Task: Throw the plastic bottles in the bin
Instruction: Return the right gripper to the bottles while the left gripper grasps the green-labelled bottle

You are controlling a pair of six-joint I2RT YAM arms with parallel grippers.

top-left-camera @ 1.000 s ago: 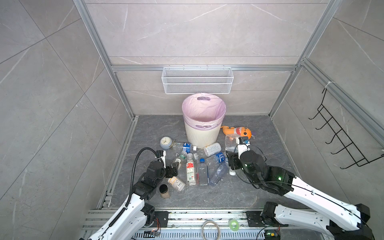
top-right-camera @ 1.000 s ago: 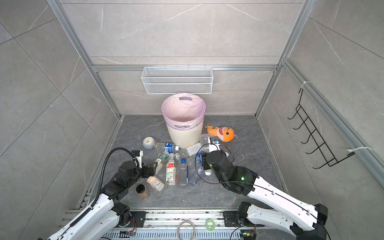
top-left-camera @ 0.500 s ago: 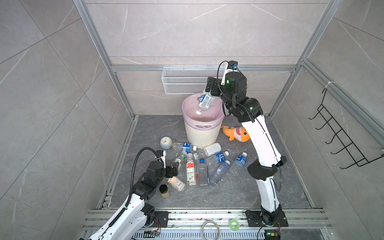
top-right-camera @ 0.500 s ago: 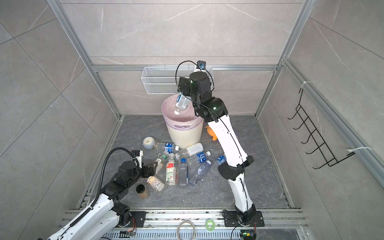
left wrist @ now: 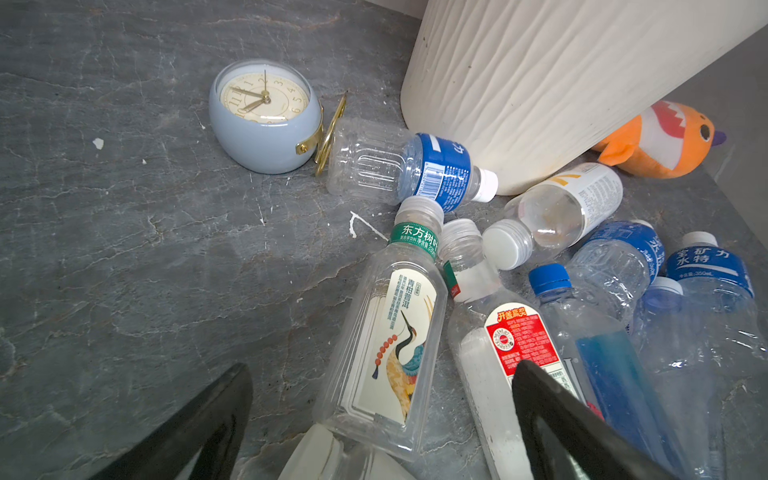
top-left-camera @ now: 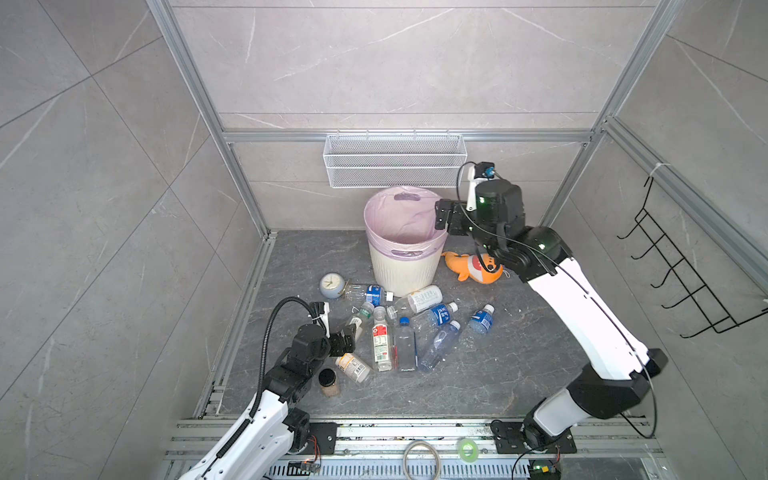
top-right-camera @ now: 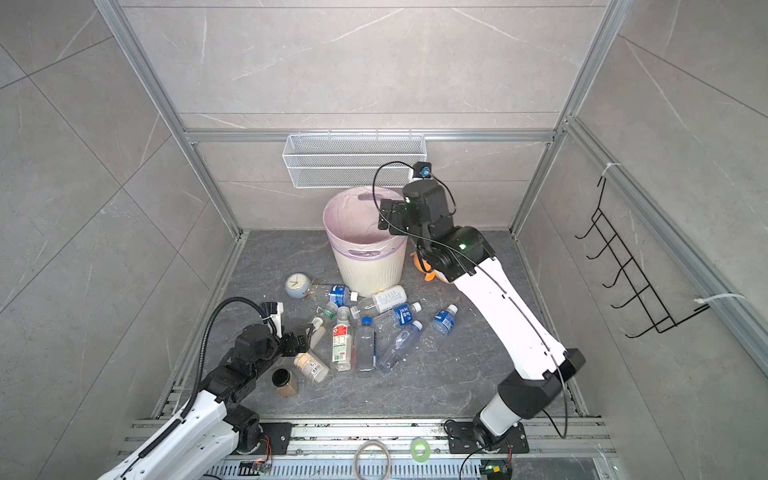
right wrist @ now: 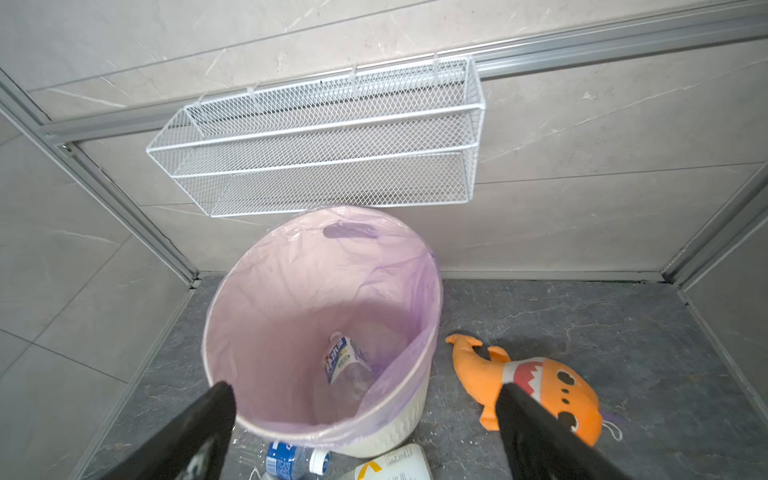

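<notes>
Left gripper (left wrist: 384,368) low over the floor, jaws spread, pinching nothing. Green-banded bottle (left wrist: 395,345) lies straight ahead, roughly between the jaws, long axis running away toward the bin (left wrist: 561,83), cap at the far end. Right gripper (top-left-camera: 442,214) spread and empty up at the bin rim, well apart from the floor bottles (top-left-camera: 399,332); dropped bottle (right wrist: 345,361) inside. Left arm nearer, so likely the next pick.

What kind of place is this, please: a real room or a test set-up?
Probably a robot test cell dressed like a bathroom corner: tiled walls held in aluminium framing, a wire basket hung on the back wall, and two robot arms bolted to a front rail.
</notes>
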